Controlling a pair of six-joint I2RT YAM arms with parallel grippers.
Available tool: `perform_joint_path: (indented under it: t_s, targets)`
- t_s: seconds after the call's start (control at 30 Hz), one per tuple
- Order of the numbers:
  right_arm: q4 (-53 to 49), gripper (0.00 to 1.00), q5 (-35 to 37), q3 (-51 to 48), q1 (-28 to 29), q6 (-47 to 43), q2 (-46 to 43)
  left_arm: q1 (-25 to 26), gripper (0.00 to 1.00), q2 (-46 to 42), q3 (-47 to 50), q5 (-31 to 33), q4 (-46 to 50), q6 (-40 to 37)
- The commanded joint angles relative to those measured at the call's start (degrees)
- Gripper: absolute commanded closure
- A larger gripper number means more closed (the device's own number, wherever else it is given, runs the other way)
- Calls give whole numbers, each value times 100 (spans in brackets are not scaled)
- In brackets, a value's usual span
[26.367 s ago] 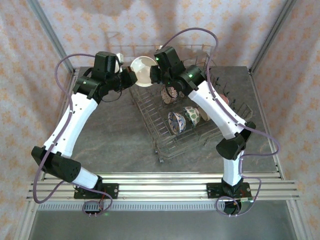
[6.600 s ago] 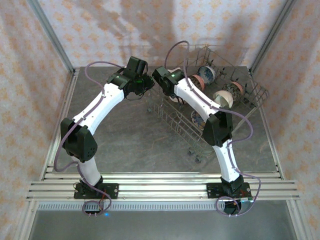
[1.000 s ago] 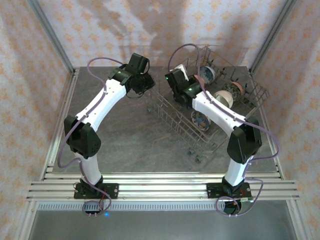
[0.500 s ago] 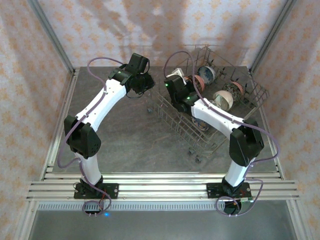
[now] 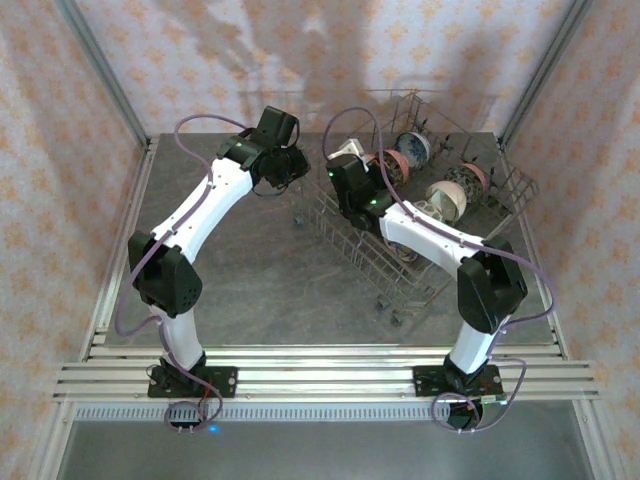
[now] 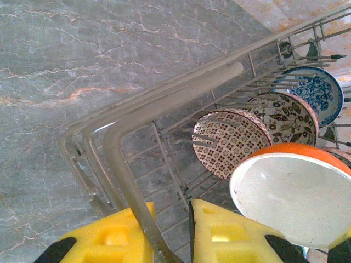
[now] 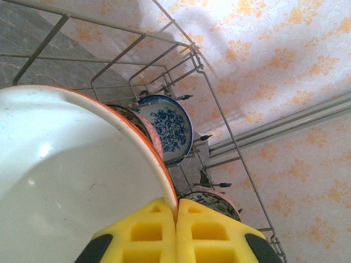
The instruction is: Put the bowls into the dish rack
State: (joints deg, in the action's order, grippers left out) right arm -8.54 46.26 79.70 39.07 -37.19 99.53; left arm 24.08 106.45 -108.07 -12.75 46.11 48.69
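Right hand (image 7: 176,219) pinches one orange bowl (image 7: 66,181) (white inside); left hand (image 6: 170,222) is part open around the rim of the dish rack (image 6: 164,104); three patterned bowls (image 6: 227,142) beside.

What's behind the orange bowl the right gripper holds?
A blue floral bowl stands on edge behind the orange bowl; between them the rim of another bowl shows, its body covered.

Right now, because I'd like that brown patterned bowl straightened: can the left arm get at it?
Probably not. The left gripper is part open around the corner rim of the dish rack, and the orange bowl, pinched by the right gripper, crowds the brown patterned bowl. It must move clear first.
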Motion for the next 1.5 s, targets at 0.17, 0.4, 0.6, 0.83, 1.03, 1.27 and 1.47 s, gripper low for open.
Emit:
perform_joint_path:
  t_s: [0.17,0.4,0.6,0.83,1.03,1.27,1.47]
  targets:
    - [37,100,278,75,39,6,75,282,79,-116,-50,-290,-189,-150]
    - [165,100,339,-204,57,-99,-18,274,79,-130,49,-329,-316,-108]
    - [614,100,486,-473,179,-458,5,280,79,-134,67,-351,-321,-133]
    - [1232,100,876,-601,182,-867,-17,276,79,-125,69,-375,-331,-132]
    - [1104,100,1027,-495,202,-803,139,280,79,-134,78,-381,-339,-121]
    - [1103,100,1098,-355,272,-816,337,280,79,-143,76,-377,-348,-134]
    - [1109,100,1086,-275,382,-896,505,282,80,-147,86,-396,-361,-140]
